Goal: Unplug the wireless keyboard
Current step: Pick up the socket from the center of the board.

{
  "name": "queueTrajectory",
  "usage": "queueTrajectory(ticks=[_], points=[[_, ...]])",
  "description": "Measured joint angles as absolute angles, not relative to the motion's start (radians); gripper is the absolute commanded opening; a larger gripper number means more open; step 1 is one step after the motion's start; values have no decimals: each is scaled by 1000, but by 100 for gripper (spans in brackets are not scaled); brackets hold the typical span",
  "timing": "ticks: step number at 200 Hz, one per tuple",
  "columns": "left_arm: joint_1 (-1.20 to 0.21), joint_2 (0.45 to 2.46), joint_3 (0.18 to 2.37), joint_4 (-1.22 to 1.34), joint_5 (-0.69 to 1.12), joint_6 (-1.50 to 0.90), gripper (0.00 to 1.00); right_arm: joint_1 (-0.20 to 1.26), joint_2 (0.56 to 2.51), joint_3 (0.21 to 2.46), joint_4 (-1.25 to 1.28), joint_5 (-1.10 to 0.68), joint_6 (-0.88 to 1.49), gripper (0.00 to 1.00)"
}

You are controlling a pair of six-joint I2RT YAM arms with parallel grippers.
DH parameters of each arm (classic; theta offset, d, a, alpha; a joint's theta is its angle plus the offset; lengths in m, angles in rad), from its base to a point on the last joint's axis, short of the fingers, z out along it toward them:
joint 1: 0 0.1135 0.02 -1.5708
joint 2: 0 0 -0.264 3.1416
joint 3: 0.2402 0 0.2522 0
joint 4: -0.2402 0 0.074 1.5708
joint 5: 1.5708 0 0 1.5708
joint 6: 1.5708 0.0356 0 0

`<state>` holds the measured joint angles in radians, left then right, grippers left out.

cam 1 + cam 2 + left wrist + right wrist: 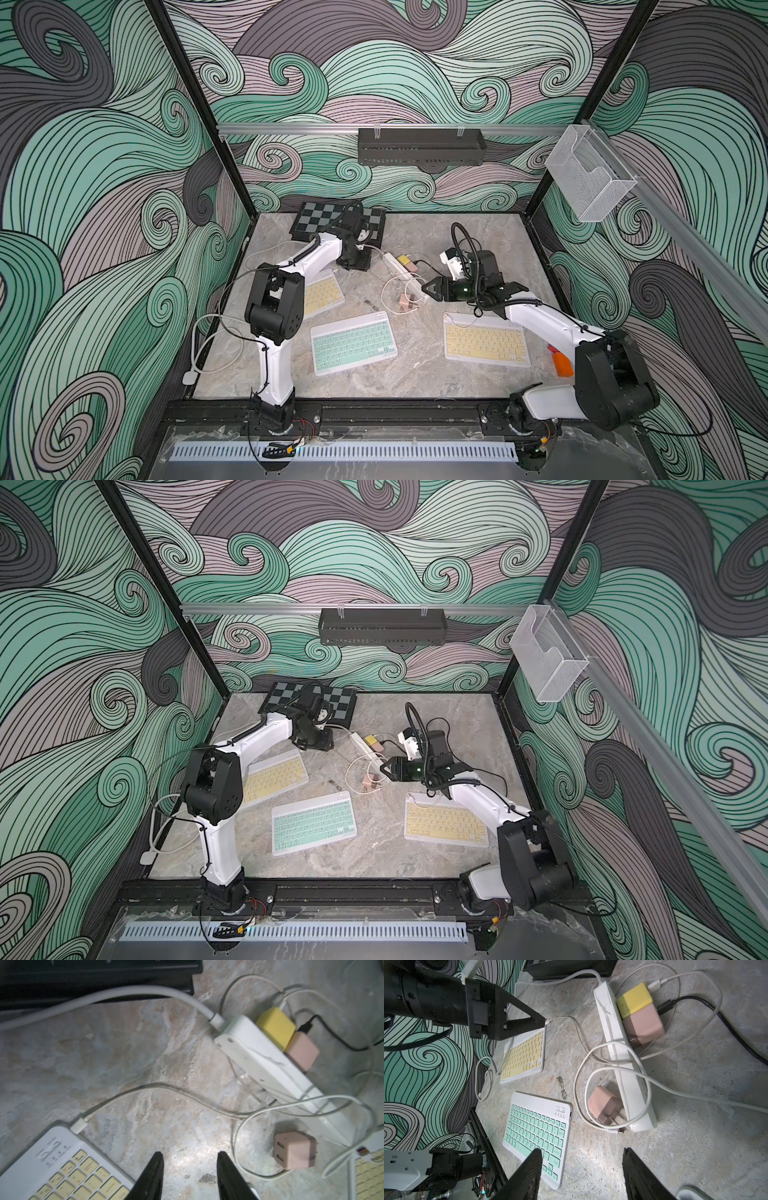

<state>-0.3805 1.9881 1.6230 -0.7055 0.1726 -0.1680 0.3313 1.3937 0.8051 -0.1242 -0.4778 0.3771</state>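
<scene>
While the yellow keyboard (62,1167) lay left on the bench (124,1053), plug (78,1126) in its corner, the left claw (189,1155) hovered spread and empty beside it, likely mid-approach, next needing to pinch and pull that plug; the right claw (581,1151) hung spread.

The keyboard (68,1178) is a flat white slab with pale yellow keys, lying keys-up and turned at an angle on the left side of the table (415,374). A thin white cable (166,1086) is seated in its right edge near a corner by a white plug (78,1125) and snakes away across the table.
</scene>
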Motion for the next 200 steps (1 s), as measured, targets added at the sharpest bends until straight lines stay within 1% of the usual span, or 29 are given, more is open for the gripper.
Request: queueTrajectory(ticks=[14,37,60,75,88,134,163,200], points=[[-382,1989,1636,-666,259,-222,45,329,1394,805,-124,-474,377,63],[-392,2002,1653,-604,342,-327,56,324,1394,805,-124,-471,378,63],[-411,2070,1716,-574,377,-409,58,320,1394,805,-123,-469,377,63],[-424,2110,1742,-561,378,-454,59,316,1394,805,-123,-469,377,63],[-439,2141,1759,-561,371,-492,56,310,1394,805,-123,-469,377,63],[-482,2190,1801,-562,246,-639,57,297,1393,803,-118,-471,377,63],[-502,2227,1849,-567,167,-708,58,296,1391,793,-115,-473,377,63],[-514,2291,1884,-564,128,-754,61,292,1374,785,-115,-474,378,63]])
